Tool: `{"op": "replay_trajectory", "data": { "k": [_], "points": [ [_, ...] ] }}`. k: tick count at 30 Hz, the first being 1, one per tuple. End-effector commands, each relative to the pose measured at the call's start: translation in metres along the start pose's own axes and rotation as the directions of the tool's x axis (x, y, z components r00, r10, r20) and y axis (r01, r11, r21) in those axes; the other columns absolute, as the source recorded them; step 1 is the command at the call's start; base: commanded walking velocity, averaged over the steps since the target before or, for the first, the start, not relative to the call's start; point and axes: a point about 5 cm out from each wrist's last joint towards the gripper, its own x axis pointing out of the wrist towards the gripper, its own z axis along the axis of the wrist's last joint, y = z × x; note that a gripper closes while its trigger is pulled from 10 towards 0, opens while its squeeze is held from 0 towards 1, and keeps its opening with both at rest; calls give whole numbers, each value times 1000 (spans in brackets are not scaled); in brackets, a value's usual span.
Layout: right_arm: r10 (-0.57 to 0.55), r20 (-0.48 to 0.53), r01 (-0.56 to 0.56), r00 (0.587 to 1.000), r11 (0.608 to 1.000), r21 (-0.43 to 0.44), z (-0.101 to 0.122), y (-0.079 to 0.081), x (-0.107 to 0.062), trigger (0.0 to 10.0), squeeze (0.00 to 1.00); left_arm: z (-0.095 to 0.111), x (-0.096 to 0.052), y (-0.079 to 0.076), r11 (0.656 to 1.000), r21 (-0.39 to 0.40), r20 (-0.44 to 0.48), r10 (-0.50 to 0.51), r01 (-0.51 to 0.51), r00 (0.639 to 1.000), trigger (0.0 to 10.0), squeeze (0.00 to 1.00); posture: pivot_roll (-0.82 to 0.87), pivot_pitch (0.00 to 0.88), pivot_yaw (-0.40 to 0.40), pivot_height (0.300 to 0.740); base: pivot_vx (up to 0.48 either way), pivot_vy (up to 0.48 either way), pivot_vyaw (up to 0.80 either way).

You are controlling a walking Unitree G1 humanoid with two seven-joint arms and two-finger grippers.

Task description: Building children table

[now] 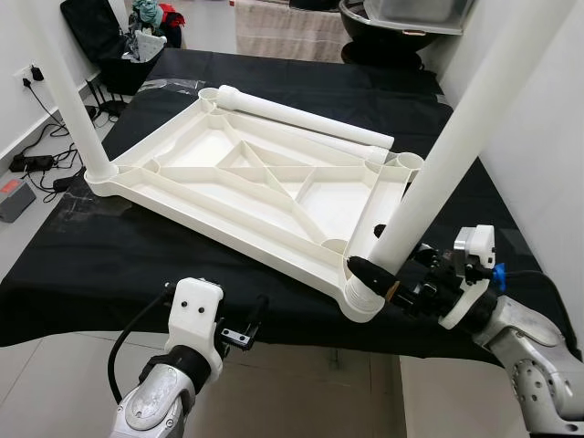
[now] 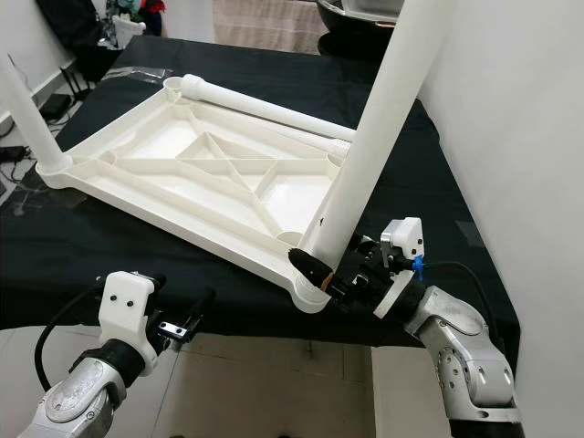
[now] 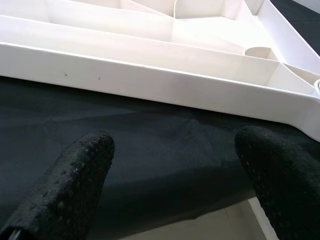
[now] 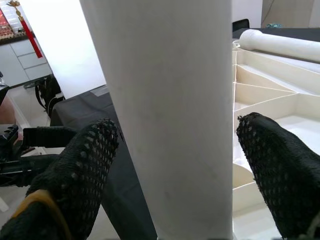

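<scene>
Upturned white plastic children's table top (image 1: 274,182) lying across the middle of the frame on a black-draped tabletop (image 1: 109,265), ribbed underside facing up. One white leg (image 1: 64,82) standing in the corner socket at upper left; a loose leg (image 1: 301,119) lying along the far edge, toward the upper centre. At lower right, right claw (image 1: 388,283) set around the base of a second upright leg (image 1: 447,155), just above the near corner socket (image 1: 360,297); black fingers (image 4: 90,170) flanking the tube on both sides, a sliver of gap on one side, so firm grip or light cradle impossible to tell. At lower left, left claw (image 1: 246,328) spread open and empty, hovering off the near edge of the cloth, pointed at the rim.

Step in hand, by the look of it: seating this leg. Best done by keeping the tube square to the socket and pressing straight down its axis, not sideways. Risk otherwise of the light table top sliding on the cloth or the leg jamming askew.
</scene>
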Motion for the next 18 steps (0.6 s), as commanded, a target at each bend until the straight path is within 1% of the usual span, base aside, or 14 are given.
{"op": "replay_trajectory", "data": {
  "k": [1, 8, 18],
  "points": [
    [19, -2, -19, 1000, 1000, -4, -1, 6, 2, 10000, 0, -4, -1, -1, 1000, 2, -15, 0, 0, 1000, 10000, 0, 82, 179, -95, 740, 0, 0, 0],
    [31, -2, -31, 1000, 999, 5, -3, 12, 9, 10000, 0, -4, -1, -2, 1000, 1, -17, -2, 2, 1000, 10000, 0, 82, 179, -95, 740, 0, 0, 0],
    [-21, -13, 21, 1000, 1000, -4, -3, 7, 16, 10000, 0, -5, -1, -1, 1000, 2, -21, -2, 3, 1000, 10000, 0, 81, 178, -97, 740, 0, 0, 0]
  ]
}}
